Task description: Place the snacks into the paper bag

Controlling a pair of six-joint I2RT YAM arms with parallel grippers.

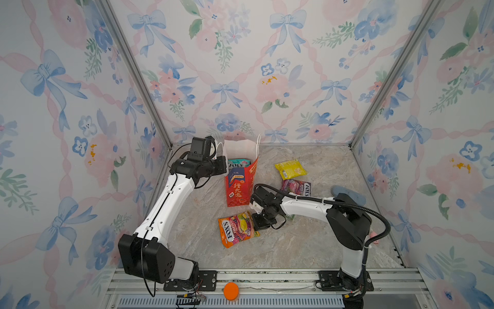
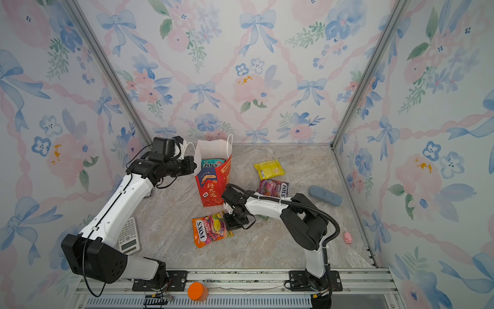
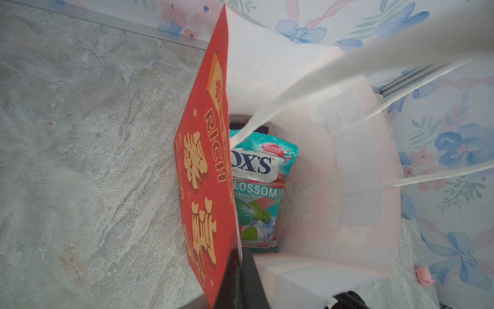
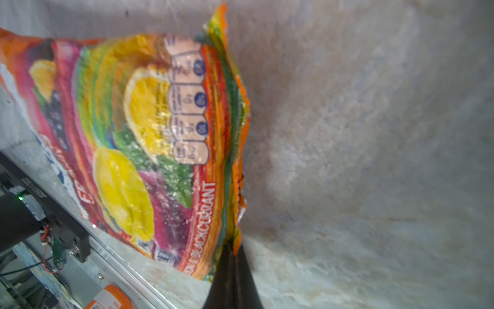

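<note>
Right end effector (image 4: 232, 251), one orange packet (image 4: 133, 120)

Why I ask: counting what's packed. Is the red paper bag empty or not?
Not empty. The paper bag stands open, and a teal FOX'S packet lies inside it.

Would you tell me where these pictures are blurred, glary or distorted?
Left wrist view: the white cord handle near the lens is smeared, while the teal FOX'S packet in the paper bag reads sharply. Right wrist view: the orange FOX'S packet is blurred, with speckled glints. Both top views: sharp, evenly lit, wall posts splaying outward.
</note>
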